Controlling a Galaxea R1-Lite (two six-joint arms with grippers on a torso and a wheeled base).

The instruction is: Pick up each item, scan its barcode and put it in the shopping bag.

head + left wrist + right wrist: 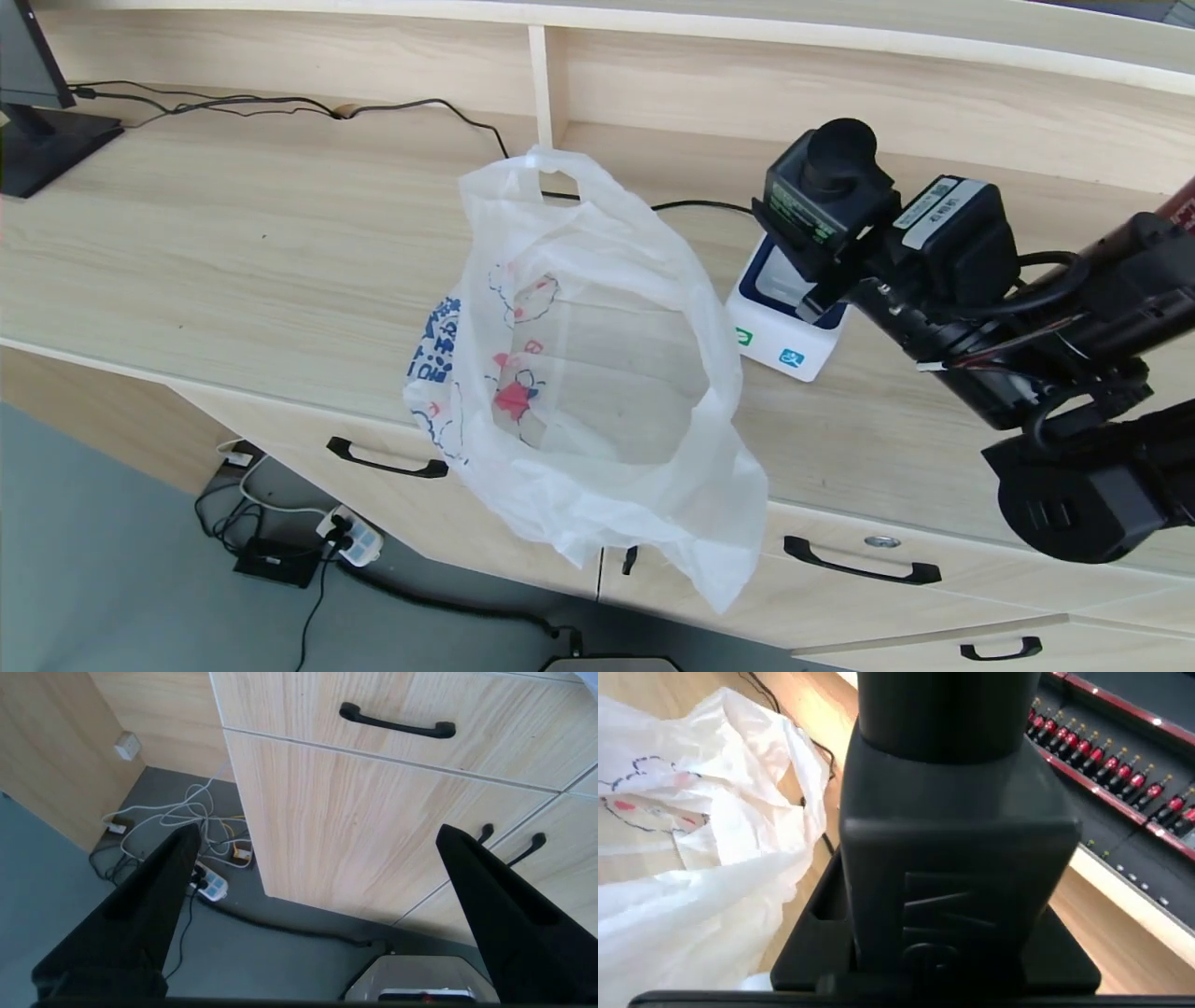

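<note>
Shopping bag of thin white plastic is seen standing open in the middle of the tabletop, its mouth turned up and its lower part drooping over the near edge in front of the drawers. A white and blue scanner is placed just to the right of the bag, near its rim.

A black bottle with a round cap is held in the right tool, which is closed on the bottle's lower end. The bottle is tilted, cap uppermost, and is carried above the scanner, clear of the tabletop and to the right of the bag's mouth. In the right wrist view the bottle's square body and cap are seen straight ahead of the camera, with the bag lying beyond it.

The left tool is held low in front of the drawers, well apart from the bag and the bottle. Its two fingers are spread wide and nothing is held between them. A power strip and loose cables are seen on the floor below it.

A dark monitor stand is set at the far left of the tabletop
</note>
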